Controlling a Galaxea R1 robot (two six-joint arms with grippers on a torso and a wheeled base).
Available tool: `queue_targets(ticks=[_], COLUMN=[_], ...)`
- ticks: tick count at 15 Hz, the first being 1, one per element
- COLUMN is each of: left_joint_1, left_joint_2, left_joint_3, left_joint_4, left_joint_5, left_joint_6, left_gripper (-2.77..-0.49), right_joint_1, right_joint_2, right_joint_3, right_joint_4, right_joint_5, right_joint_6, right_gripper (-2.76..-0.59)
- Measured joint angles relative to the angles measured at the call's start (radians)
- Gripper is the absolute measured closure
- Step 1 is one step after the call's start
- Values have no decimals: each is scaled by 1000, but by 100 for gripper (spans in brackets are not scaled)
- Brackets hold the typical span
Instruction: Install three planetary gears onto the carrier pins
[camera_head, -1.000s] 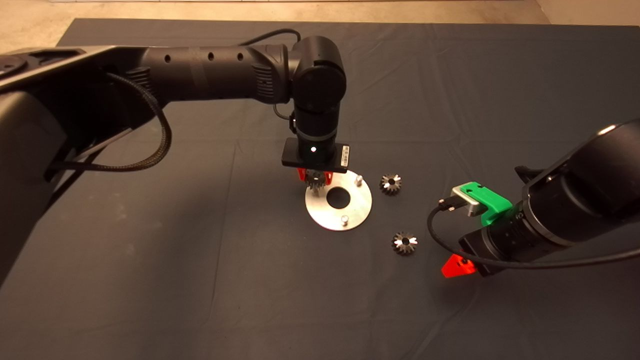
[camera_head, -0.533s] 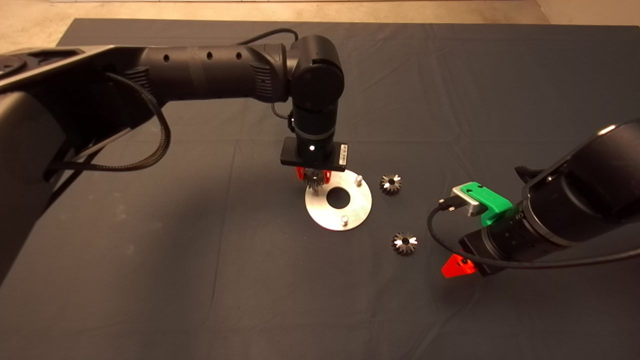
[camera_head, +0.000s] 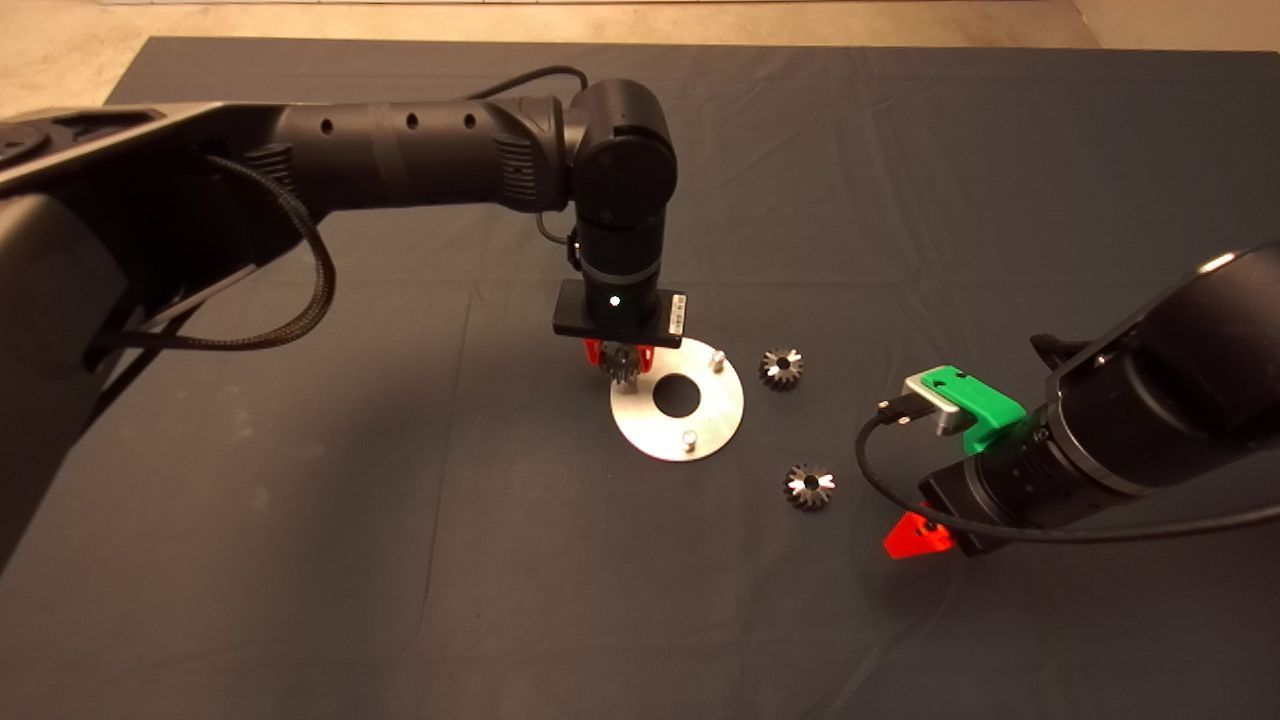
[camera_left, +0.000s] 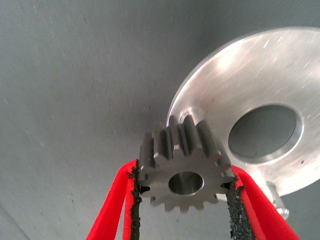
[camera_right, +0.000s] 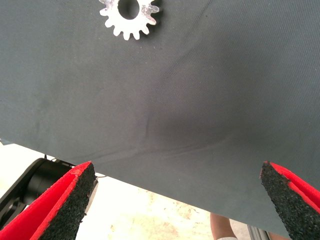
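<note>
First gear at the disc's left rim, not yet on a pin.
Left gripper (camera_head: 618, 356) pinches a gear (camera_left: 184, 169) over the edge of the disc (camera_head: 720, 420); its pin is hidden under the gear. Next: line up bore with pin, lower squarely. Two pins (camera_head: 716, 356) (camera_head: 689, 437) stand bare; two gears (camera_head: 781, 367) (camera_head: 809, 485) lie on the mat (camera_head: 300, 560), clear of the path. Right gripper (camera_right: 175, 200) waits spread near the second one.
</note>
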Motion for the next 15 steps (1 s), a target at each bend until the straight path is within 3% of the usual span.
queue_targets(ticks=[8,15], left_joint_1=[1,1], left_joint_2=[1,2], left_joint_3=[0,-1], left_joint_4=[-1,-1], left_joint_5=[-1,-26], left_joint_6=[9,21], left_gripper=[-91,-91], right_joint_1=[0,0], right_joint_2=[0,0], right_joint_3=[0,0], right_joint_4=[0,0], right_joint_5=[-1,-1], right_joint_6=[0,3], right_gripper=[-247,-247])
